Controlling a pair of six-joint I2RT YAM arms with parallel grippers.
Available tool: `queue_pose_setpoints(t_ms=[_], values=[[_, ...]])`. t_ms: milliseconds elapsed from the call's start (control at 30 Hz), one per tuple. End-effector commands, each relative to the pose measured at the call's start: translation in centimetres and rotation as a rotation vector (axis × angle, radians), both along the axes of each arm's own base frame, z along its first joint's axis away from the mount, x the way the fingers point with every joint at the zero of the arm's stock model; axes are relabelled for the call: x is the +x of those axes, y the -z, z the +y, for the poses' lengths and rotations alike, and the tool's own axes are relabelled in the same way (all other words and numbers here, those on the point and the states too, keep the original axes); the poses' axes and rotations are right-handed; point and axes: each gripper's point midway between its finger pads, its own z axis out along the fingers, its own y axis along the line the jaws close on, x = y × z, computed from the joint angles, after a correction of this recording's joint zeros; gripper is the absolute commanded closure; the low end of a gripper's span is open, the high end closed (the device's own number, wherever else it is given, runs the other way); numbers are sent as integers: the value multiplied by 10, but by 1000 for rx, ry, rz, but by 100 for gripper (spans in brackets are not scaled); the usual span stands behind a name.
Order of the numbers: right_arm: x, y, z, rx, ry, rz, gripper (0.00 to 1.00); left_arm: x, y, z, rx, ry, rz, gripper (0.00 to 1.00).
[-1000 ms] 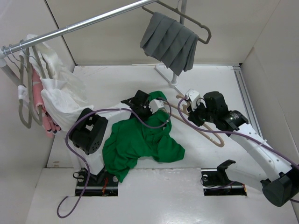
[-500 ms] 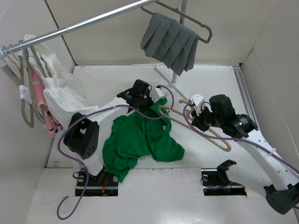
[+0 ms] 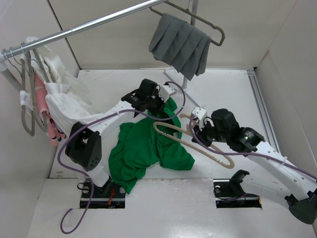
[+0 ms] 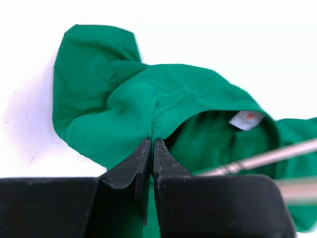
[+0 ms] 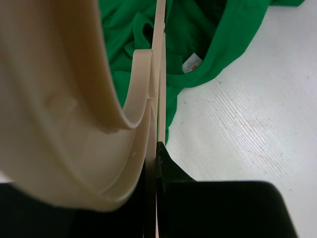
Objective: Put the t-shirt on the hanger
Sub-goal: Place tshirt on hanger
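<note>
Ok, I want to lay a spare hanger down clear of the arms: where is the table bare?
Bare: the far right corner of the table, between the rack foot and the side rail; also the far strip beside the white garments. Crowded: the middle, where t-shirt, hanger, left gripper and right gripper meet.

White-linked arms (image 3: 282, 171), black joint housings (image 3: 84, 151), looped purple cables (image 3: 67, 148) — black tapered tool fingers (image 4: 126, 171), white wrist cameras (image 3: 199, 113)
</note>
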Motion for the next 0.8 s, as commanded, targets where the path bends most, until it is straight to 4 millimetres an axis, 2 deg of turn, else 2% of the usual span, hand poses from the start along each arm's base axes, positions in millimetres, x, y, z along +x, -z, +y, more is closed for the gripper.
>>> queue_pose_setpoints(t_ms=[0, 100, 167, 200, 300, 367, 533, 567, 633, 767], values=[[23, -22, 12, 81, 77, -78, 100, -7, -53, -8, -124, -3, -25, 100], [29, -21, 6, 49, 121, -90, 100, -17, -50, -3, -111, 16, -13, 100], [27, -22, -1, 28, 139, -86, 100, -16, -46, 4, -75, 15, -41, 100], [27, -27, -5, 23, 145, -103, 100, -17, -37, 9, -47, 17, -41, 100], [22, -33, -9, 27, 145, -107, 100, -11, -34, 18, 11, 24, -103, 100], [20, -38, -11, 43, 146, -123, 100, -9, -36, 18, 10, 30, -116, 100], [15, -32, -6, 49, 124, -100, 100, -7, -40, 16, 4, 30, -125, 100], [15, -38, -6, 67, 130, -106, 100, -7, -40, 16, 4, 30, -125, 100], [14, -38, -6, 62, 131, -111, 100, -7, -40, 16, 4, 30, -125, 100], [11, -24, -14, 9, 141, -86, 100, -15, -38, 9, 30, 67, -139, 100]])
